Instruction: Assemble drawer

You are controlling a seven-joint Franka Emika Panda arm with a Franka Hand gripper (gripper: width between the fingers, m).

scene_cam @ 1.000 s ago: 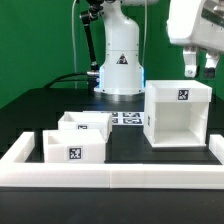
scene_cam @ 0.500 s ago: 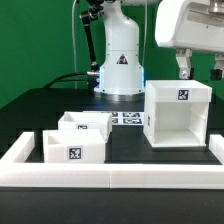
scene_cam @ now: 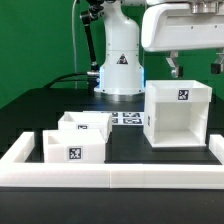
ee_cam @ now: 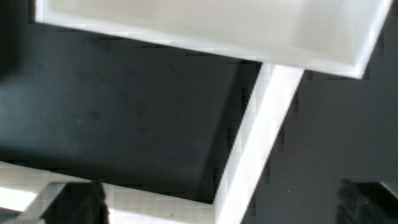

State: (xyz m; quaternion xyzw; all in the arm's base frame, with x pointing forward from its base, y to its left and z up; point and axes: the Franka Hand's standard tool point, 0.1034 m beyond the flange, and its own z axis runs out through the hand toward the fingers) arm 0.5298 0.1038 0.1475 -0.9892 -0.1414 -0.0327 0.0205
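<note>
A large white drawer case (scene_cam: 178, 113), open at the front and tagged on top, stands at the exterior view's right. Two small white drawer boxes sit at the left, one in front (scene_cam: 75, 146) and one behind it (scene_cam: 87, 122). My gripper (scene_cam: 196, 68) hangs above the case, apart from it, open and empty. In the wrist view the case (ee_cam: 196, 30) is a white box beyond my gripper (ee_cam: 217, 205), whose dark fingertips (ee_cam: 71, 205) show wide apart with nothing between them.
A white rail (scene_cam: 110, 176) runs along the table's front and up both sides; it also shows in the wrist view (ee_cam: 267, 140). The marker board (scene_cam: 127, 118) lies before the robot's base (scene_cam: 120, 70). The table top is black.
My gripper has turned, so the hand now faces broadside over the drawer case. The parts on the table have not moved.
</note>
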